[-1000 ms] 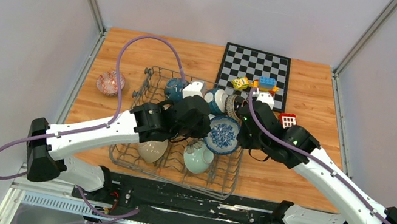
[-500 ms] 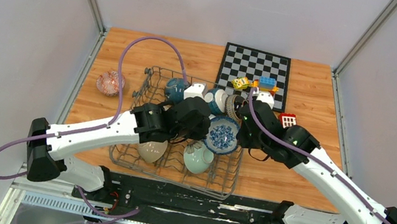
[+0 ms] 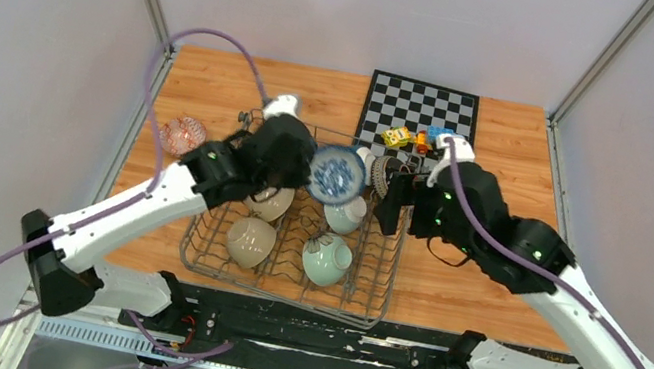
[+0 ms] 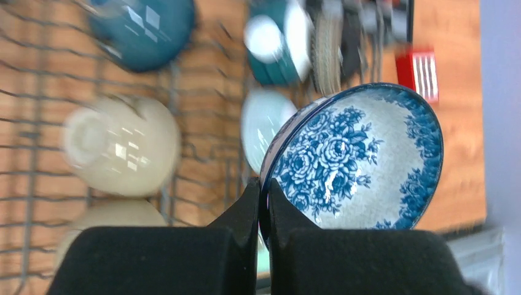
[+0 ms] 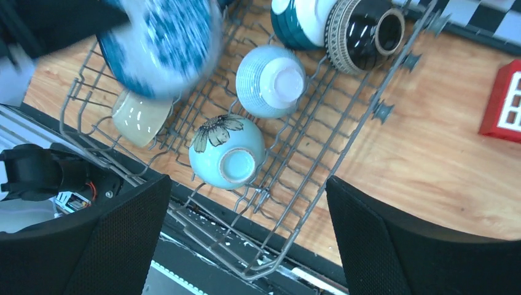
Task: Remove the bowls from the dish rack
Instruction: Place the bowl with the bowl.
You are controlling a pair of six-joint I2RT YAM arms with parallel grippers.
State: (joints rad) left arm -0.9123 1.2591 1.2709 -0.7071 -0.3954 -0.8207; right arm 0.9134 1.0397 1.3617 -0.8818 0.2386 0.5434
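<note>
1. One reddish patterned bowl is lying on the wooden surface to the left of the dish rack, apart from it. It is being counted here as already unloaded.
2. A blue-and-white bowl is being held in the air over the far middle of the rack. It is tipped on edge, with its flowered inside turned toward the left wrist camera. It is clear of the wires but not yet set down, so this unloading is judged half done.
3. Bowls are resting in the rack as follows:
   - two beige bowls at the near left;
   - a celadon bowl with a painted flower, near the front;
   - a ribbed pale bowl just behind the celadon one;
   - a teal-and-white bowl and a dark striped bowl side by side at the far right;
   - a dark teal-blue bowl at the far left.
4. That is perhaps seven bowls left, though part of the rack is being covered by the left arm in the overhead view. Most of the task is therefore judged to be left.
5. The left hand is being kept fully closed, with the rim of the blue-and-white bowl pinched between its two black fingers.
6. The right hand is being held spread as wide as it goes above the right side of the rack. Nothing is being gripped or touched by it.
</note>
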